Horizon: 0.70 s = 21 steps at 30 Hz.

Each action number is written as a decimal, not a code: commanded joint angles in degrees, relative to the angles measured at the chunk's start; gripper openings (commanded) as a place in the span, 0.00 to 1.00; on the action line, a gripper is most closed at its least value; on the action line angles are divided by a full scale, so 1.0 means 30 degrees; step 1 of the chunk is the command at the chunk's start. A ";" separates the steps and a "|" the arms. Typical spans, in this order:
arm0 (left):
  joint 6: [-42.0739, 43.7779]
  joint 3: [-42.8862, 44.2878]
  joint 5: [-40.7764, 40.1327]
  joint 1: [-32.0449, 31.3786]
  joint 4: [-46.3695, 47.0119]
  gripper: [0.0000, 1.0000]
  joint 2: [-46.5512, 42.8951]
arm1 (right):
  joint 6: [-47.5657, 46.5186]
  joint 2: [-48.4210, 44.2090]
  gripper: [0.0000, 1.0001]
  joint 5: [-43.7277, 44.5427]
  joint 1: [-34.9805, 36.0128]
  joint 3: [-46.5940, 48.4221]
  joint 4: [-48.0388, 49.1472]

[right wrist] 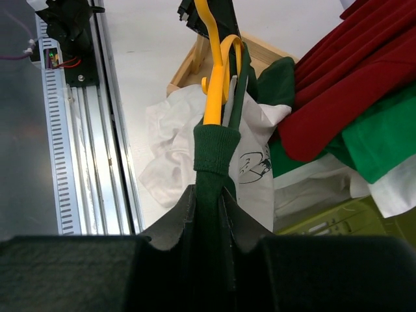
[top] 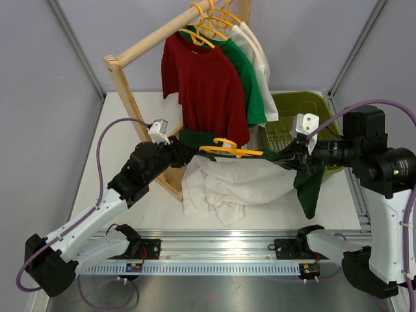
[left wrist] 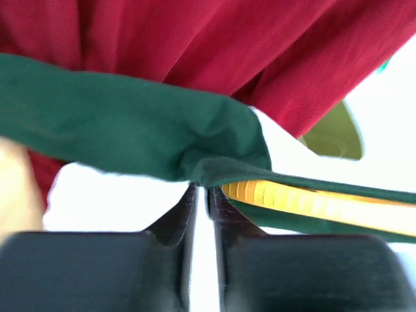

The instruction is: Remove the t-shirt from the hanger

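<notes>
Right tool point(right wrist: 209, 190) is clamped on a dark green sleeve of the white-bodied raglan t-shirt point(top: 221, 182) with dark green sleeves. The sleeve cloth runs straight down between its fingers. One end of the thin orange-yellow plastic hanger point(top: 250, 153) goes into that sleeve just past the fingertips. Left tool point(left wrist: 202, 188) has fingers nearly together with a thin slit between them, tips right at the folded edge of the other green sleeve; cannot tell if the cloth is pinched or only touched. A stretch of hanger arm shows just beside the left tool's tips, under a green hem. In the top view the t-shirt is slung between the two tools, green shoulders up top. The hanger lies roughly level across it, hook toward the rack. The white body sags in a crumpled heap that appears to rest on the white table point(top: 159, 211) between the arms, and one green sleeve hangs below the right tool. A small dark print shows on the white body in the right wrist view. Behind, a plain dark red tee point(top: 205, 84), a plain green tee point(top: 250, 84) and a white tee point(top: 260, 58) hang on similar hangers from the light wooden rack point(top: 128, 97); the red tee's hem is just behind the hanger. An olive green plastic bin point(top: 292, 104) sits behind the right tool.
</notes>
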 commanded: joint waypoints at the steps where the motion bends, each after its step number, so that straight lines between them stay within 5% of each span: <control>1: 0.2195 -0.0355 -0.0361 0.1361 -0.2377 0.32 -0.1547 | 0.1334 -0.1336 0.00 -0.1369 0.0071 -0.0371 0.1661; 4: 0.3101 -0.0062 0.1657 0.1273 -0.2610 0.69 -0.2867 | 0.1657 -0.1307 0.00 -0.0841 0.0071 -0.1016 0.2102; 8: 0.4890 0.0697 0.4100 0.1069 -0.3954 0.87 -0.4040 | 0.1366 -0.1220 0.00 -0.0869 0.0071 -0.1895 0.2103; 21: 1.0311 0.2223 0.5975 0.0218 -0.5833 0.97 -0.4957 | 0.0399 0.0684 0.00 -0.3124 0.0072 -0.3596 0.1663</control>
